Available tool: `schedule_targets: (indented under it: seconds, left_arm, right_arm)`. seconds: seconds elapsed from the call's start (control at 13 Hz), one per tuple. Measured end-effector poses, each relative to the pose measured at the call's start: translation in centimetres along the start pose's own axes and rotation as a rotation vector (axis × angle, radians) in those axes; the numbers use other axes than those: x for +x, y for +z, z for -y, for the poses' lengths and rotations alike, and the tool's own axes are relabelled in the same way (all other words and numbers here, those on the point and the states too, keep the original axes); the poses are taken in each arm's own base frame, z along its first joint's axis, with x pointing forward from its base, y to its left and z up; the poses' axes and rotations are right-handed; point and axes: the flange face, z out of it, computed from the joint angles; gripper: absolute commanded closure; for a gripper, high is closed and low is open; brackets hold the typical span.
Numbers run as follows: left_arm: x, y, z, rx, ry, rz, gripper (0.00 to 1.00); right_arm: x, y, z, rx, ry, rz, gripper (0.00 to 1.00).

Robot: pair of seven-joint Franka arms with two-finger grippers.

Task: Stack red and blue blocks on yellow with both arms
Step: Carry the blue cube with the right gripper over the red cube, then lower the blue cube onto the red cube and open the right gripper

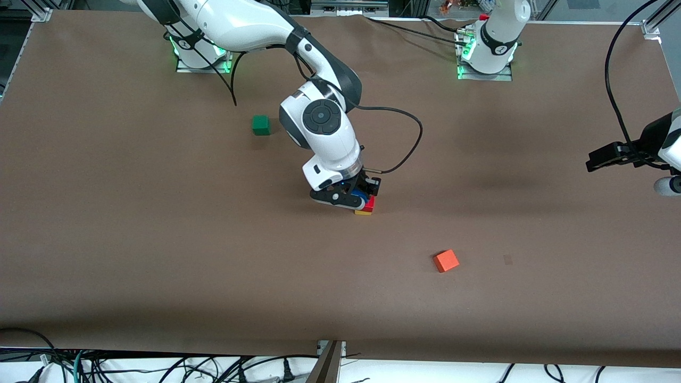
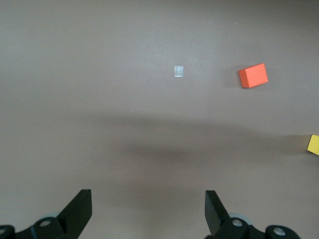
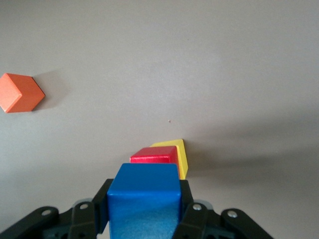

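Blue block [image 3: 144,186] sits clamped in the right end effector [image 3: 144,214] over red [image 3: 154,155] on yellow [image 3: 178,152], aligning for release; left end effector [image 2: 148,211] waits open.

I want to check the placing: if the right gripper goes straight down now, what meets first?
Probably the blue block in the right gripper lands on the red block, which sits on the yellow block.

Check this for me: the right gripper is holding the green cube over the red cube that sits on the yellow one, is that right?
Not quite. The right gripper is shut on the blue cube, not the green one, as the right wrist view shows. It is indeed over the red cube on the yellow cube.
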Motion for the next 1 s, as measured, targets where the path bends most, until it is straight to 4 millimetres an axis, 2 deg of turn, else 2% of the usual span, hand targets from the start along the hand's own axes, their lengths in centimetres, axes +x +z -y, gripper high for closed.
schedule_targets:
  seconds: [0.31,1.0]
  left_arm:
    - [0.0,0.0,0.0,0.000,0.000,0.000,0.00]
    - [0.0,0.0,0.0,0.000,0.000,0.000,0.00]
  right_arm:
    - [-1.8,2.6,0.6,-0.032,-0.062,-0.031,0.62]
    - [-1.7,3.0,0.7,-0.025,-0.066,-0.043,0.59]
